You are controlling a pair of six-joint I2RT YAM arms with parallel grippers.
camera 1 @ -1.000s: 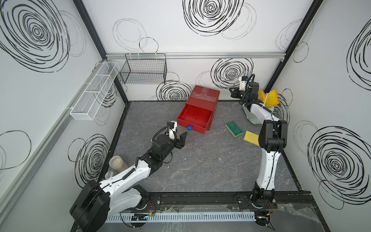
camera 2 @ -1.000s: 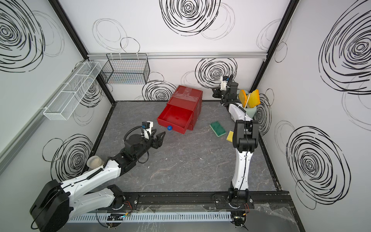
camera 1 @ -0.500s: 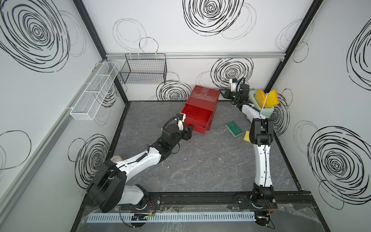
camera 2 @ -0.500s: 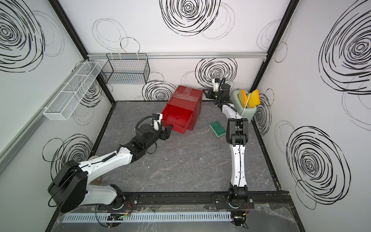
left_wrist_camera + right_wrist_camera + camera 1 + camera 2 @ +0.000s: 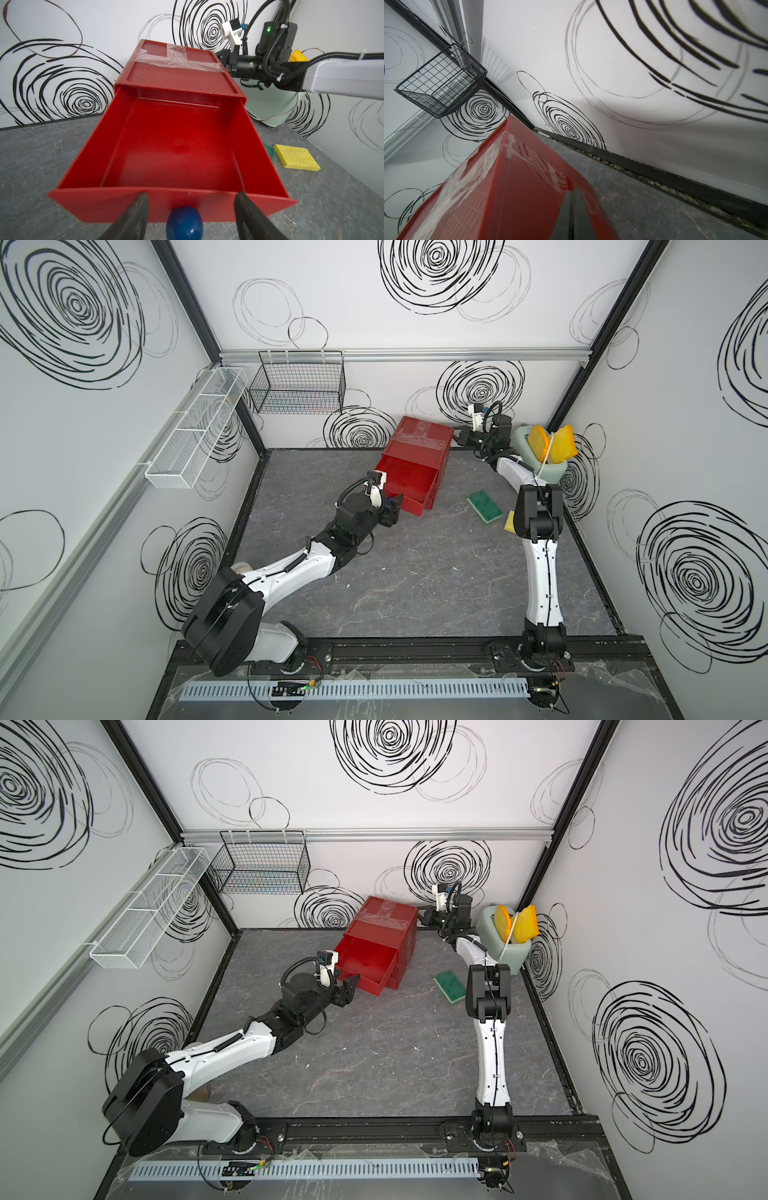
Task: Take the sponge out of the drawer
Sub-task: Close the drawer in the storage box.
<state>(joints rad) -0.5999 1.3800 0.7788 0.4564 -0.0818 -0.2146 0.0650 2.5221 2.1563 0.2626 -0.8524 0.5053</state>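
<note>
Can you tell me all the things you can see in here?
cabinet: one, red, back of the table, tape on top.
drawer: one, red, pulled out of the cabinet, empty.
knob: one, blue, on the drawer's front.
green sponge: one, green, on the table beside the cabinet.
yellow sponge: one, yellow, on the table near the green sponge.
holder: one, pale green, back corner, with two yellow-orange pieces inside.
black basket: one, black wire, back wall.
white rack: one, white wire, side wall.
table: one, grey, under the cabinet and sponges.
left gripper: one, black, open, either side of the knob.
right gripper: one, black, shut, at the cabinet's far end.
</note>
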